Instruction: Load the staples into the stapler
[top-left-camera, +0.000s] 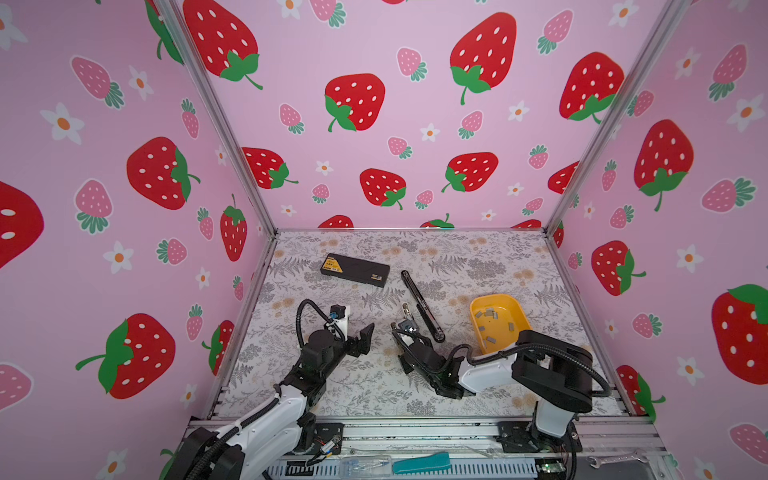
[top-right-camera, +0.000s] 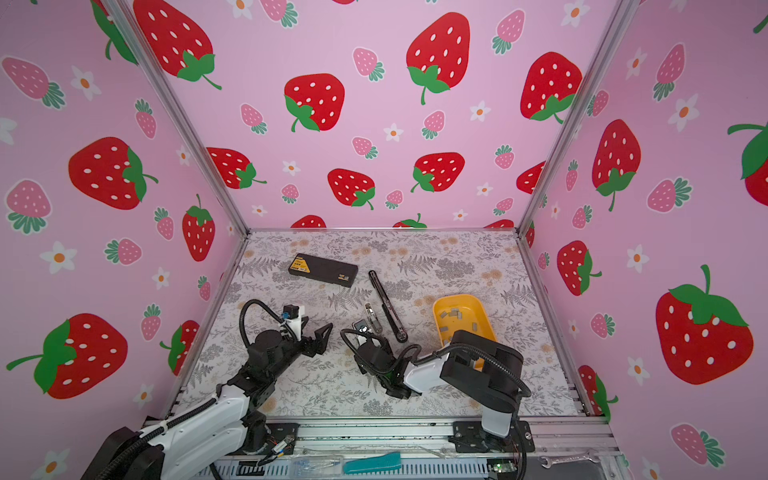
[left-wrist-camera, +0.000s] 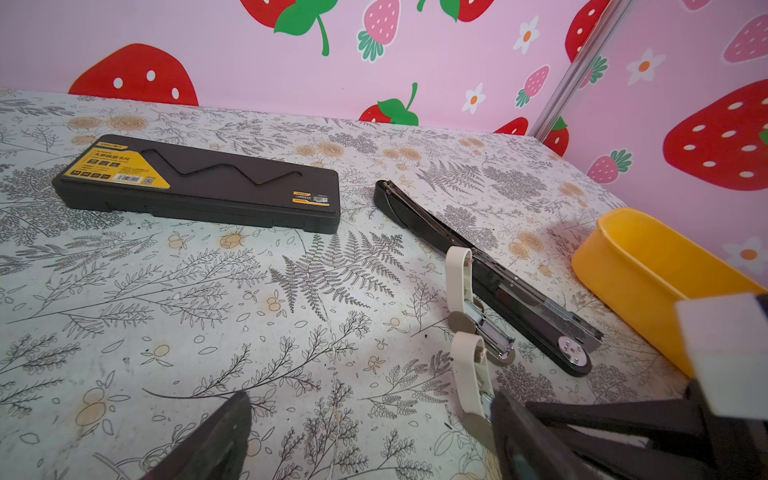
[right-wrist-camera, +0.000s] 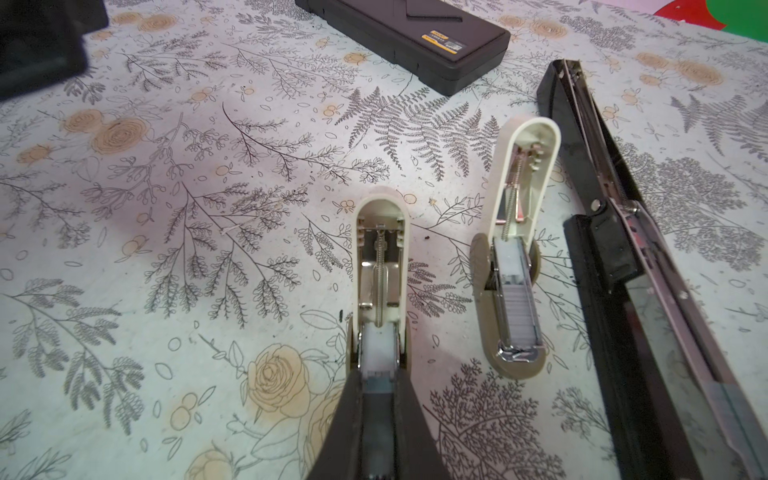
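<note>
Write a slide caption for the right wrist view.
Right tool grips a staple strip in an open cream stapler; a second stapler beside it holds staples.

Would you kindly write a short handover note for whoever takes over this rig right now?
Left gripper: jaws open, empty.
Right gripper: shut on what looks like a staple strip, in the near cream stapler's open magazine.
Done: far cream stapler holds staples.
To do: seat this strip, close both. The long black stapler lies open, fill unclear. The yellow tray holds spare staples.

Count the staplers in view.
3: a small cream plastic stapler at the right claw, a second cream stapler lying open beside it, and a long black stapler beyond. None seem hidden.
</note>
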